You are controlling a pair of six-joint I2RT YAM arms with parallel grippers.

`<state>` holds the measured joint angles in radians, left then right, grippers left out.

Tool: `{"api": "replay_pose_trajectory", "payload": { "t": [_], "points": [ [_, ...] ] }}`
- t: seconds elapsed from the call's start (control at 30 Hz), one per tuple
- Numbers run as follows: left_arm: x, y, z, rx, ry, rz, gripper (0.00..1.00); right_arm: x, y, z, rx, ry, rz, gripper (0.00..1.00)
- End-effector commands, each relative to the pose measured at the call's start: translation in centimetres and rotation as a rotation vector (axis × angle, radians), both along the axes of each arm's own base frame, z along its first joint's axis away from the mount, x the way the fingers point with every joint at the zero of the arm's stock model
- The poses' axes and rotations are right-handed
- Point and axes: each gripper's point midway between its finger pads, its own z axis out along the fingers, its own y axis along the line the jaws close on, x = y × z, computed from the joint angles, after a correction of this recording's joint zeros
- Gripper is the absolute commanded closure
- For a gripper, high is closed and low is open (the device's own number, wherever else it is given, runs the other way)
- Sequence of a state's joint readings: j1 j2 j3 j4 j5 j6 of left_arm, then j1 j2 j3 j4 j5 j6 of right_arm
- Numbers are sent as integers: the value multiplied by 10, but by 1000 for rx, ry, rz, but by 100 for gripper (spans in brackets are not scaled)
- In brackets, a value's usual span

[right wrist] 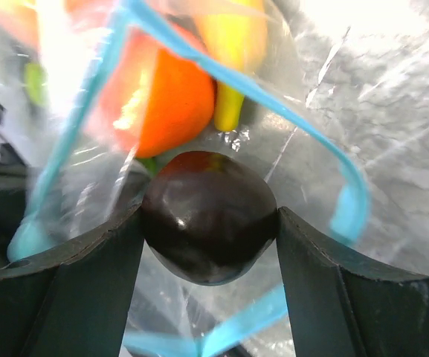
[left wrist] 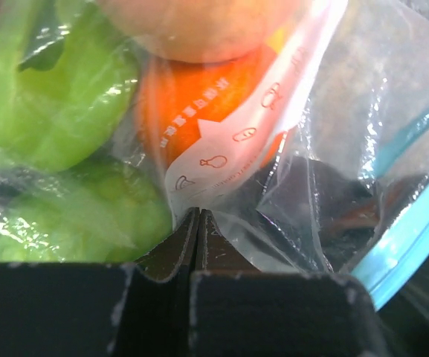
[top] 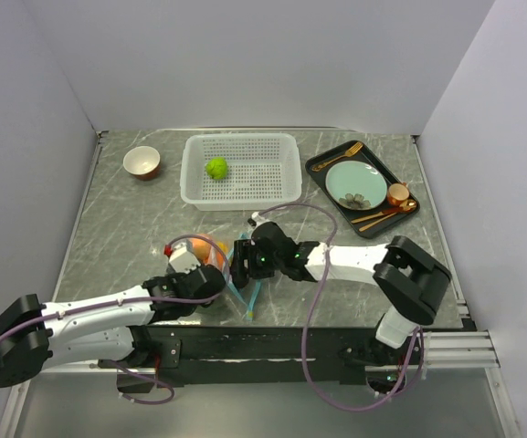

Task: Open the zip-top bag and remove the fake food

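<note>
The left claw (left wrist: 198, 223) is pinched shut on the bag (left wrist: 348, 97). The right claw (right wrist: 210, 223) grips a dark fruit (right wrist: 208, 201), with an orange (right wrist: 173, 104) at its eleven o'clock.

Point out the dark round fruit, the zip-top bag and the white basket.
dark round fruit (right wrist: 209, 216): right wrist view, its glossy front.
zip-top bag (left wrist: 411, 234): left wrist view, its teal zip strip.
white basket (top: 245, 203): top external view, its near wall.

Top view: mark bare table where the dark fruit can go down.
Free: the marble at left, bordered by the bowl, the white basket and the left arm. Smaller: between the basket, the black tray and the right arm, though a cable crosses it. Crowded: around the zip-top bag at front centre.
</note>
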<state>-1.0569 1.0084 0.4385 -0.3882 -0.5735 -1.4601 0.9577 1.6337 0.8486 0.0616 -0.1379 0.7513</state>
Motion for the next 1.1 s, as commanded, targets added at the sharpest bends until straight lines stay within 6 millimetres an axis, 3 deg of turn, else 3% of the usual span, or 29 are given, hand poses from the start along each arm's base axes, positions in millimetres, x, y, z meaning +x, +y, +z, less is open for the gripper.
{"api": "replay_pose_trajectory", "payload": {
  "t": [0.0, 0.23, 0.3, 0.4, 0.5, 0.57, 0.6, 0.67, 0.7, 0.77, 0.8, 0.87, 0.9, 0.93, 1.0, 1.07],
  "points": [
    [0, 23, -8, 44, 8, 89, 99, 7, -12, 34, 17, -105, -28, 46],
    [4, 22, -2, 29, -5, 100, 99, 7, -36, 52, 5, -144, -66, 47],
    [5, 20, -1, 27, -7, 94, 99, 12, -50, 53, -22, -154, -93, 47],
    [6, 17, 2, 24, -14, 76, 99, 24, -63, 71, -8, -185, -124, 47],
    [6, 13, 6, 19, -21, 54, 99, 53, -73, 99, 41, -215, -170, 47],
    [7, 10, 10, 15, -25, 44, 99, 84, -84, 111, 50, -248, -231, 47],
    [7, 9, 12, 16, -28, 35, 99, 100, -84, 131, 76, -286, -252, 46],
    [7, 7, 16, 14, -28, 25, 99, 134, -93, 133, 55, -314, -317, 46],
    [7, 6, 16, 17, -27, 21, 99, 153, -92, 154, 76, -353, -341, 46],
    [7, 6, 20, 20, -27, 15, 99, 180, -97, 150, 51, -351, -378, 46],
    [7, 6, 22, 21, -30, 12, 99, 195, -95, 169, 79, -384, -394, 46],
    [8, 5, 27, 22, -35, 9, 99, 217, -96, 160, 53, -383, -424, 45],
    [8, 5, 29, 18, -38, 6, 99, 229, -93, 174, 67, -403, -433, 44],
    [9, 3, 33, 11, -44, 6, 99, 240, -91, 158, 42, -378, -436, 44],
    [8, 5, 37, 20, -44, 0, 99, 256, -88, 162, 57, -379, -446, 40],
    [9, 5, 46, 19, -55, -4, 99, 267, -84, 151, 67, -364, -449, 38]
  ]
}}
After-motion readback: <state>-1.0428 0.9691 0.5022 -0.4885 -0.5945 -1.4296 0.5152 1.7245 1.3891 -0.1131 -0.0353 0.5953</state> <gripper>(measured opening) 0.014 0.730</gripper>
